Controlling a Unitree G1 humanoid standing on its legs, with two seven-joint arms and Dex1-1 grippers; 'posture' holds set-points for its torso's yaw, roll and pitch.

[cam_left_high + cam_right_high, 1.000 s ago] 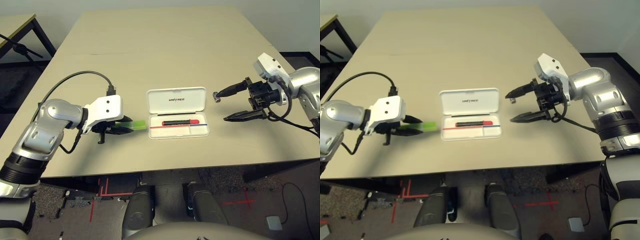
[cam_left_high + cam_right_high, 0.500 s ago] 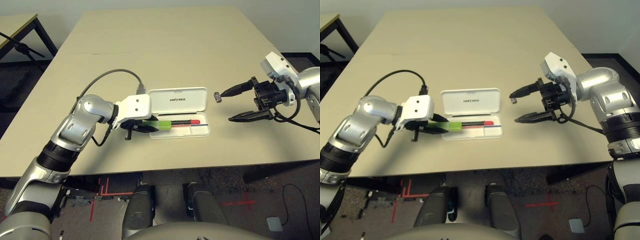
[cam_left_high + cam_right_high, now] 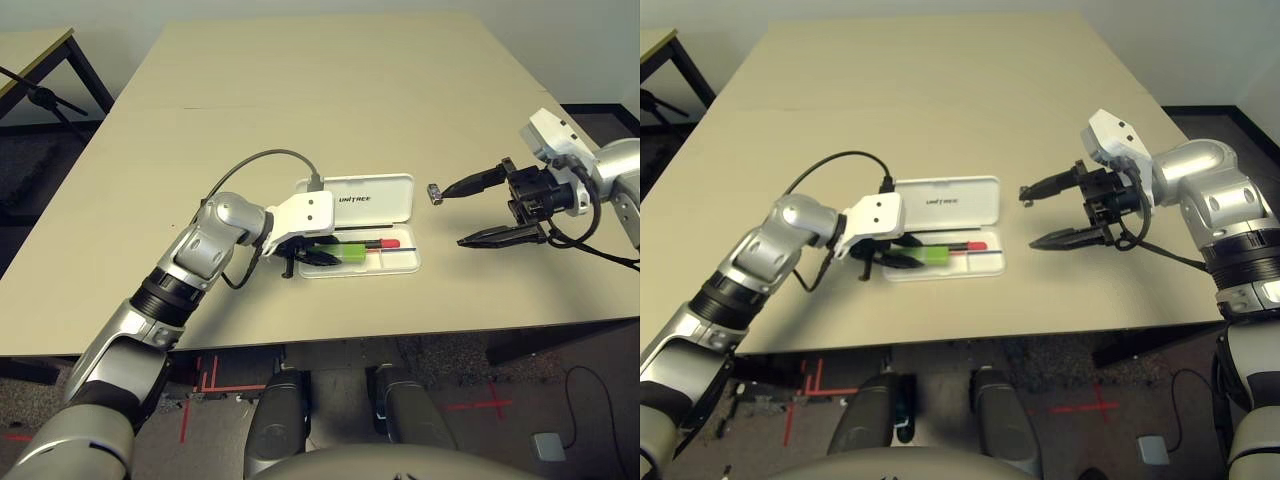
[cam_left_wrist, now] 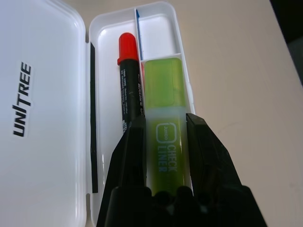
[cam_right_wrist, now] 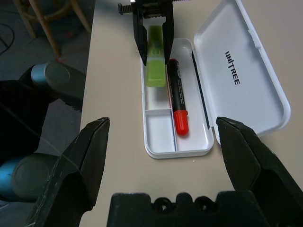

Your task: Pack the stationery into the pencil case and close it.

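Flat white rectangular pencil case (image 4: 47, 118): smooth glossy plastic. Translucent light-green highlighter (image 4: 163, 127): glossy plastic barrel. Red-and-black marker (image 4: 129, 85): smooth plastic. Beige table (image 3: 300, 110): matt, even top. Forearms: brushed silver metal; black fingers (image 4: 130, 156): matt plastic.

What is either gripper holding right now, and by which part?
The left gripper clamps the green highlighter by its labelled rear half, over the pencil case tray. The right gripper is open, holding nothing.
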